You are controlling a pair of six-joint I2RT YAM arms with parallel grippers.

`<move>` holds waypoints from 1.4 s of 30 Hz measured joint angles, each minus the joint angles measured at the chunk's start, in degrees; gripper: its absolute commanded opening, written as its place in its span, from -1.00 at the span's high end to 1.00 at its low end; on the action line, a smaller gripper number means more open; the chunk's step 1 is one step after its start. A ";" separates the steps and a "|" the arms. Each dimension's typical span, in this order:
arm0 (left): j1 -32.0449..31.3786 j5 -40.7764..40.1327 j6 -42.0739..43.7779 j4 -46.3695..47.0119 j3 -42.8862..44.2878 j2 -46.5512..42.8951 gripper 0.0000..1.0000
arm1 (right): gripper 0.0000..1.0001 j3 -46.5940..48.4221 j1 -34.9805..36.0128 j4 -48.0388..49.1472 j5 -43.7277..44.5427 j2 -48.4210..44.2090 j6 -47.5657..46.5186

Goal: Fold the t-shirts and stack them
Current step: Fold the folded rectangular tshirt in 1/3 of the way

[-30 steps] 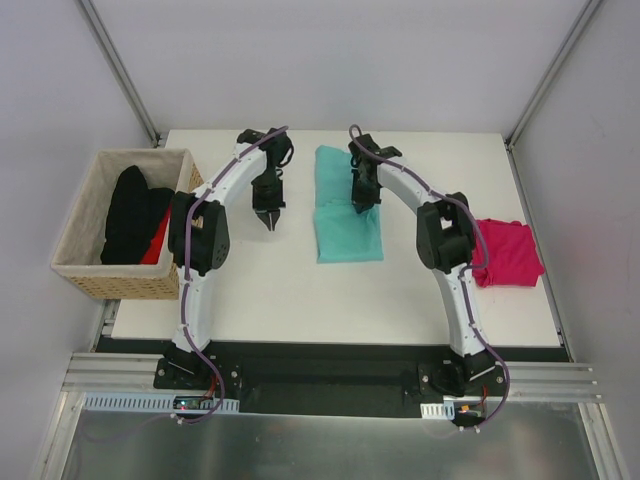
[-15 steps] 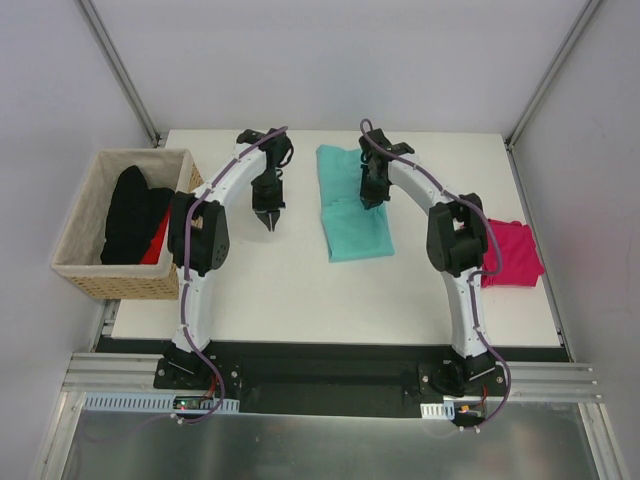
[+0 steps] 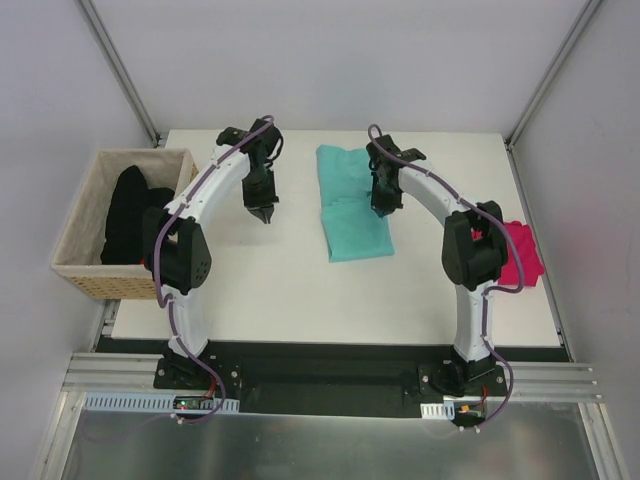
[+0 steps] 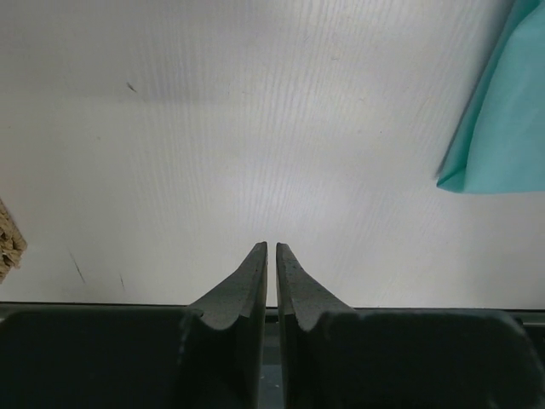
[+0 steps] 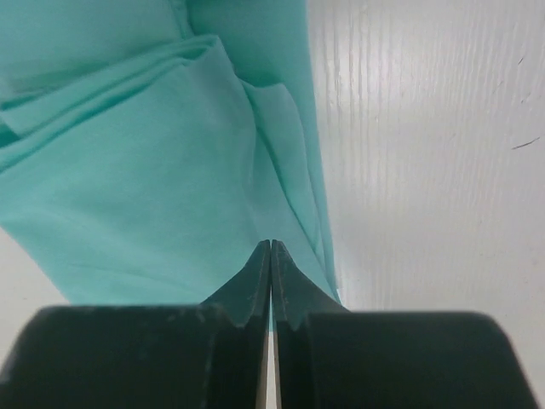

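Observation:
The teal t-shirt lies folded into a long strip at the back middle of the table; it fills the left of the right wrist view. My right gripper is shut and points down over the strip's right edge, with no cloth seen pinched between the tips. The pink t-shirt lies bunched at the right edge, partly hidden by my right arm. My left gripper hangs over bare table left of the teal shirt. Its jaws are shut to a thin slit with nothing in them. The teal corner shows at the right there.
A wicker basket stands off the table's left edge and holds dark clothes and something red. White walls and metal posts close in the back and sides. The arms' bases sit on the near rail.
The right gripper moved right along the teal shirt, and the shirt shifted slightly right. The right elbow now covers more of the pink shirt. The left gripper rose.

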 measured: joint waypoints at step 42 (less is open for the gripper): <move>0.00 -2.54 -1.57 2.16 -8.96 -8.63 0.83 | 0.99 -27.47 20.11 5.79 -1.42 -9.33 9.46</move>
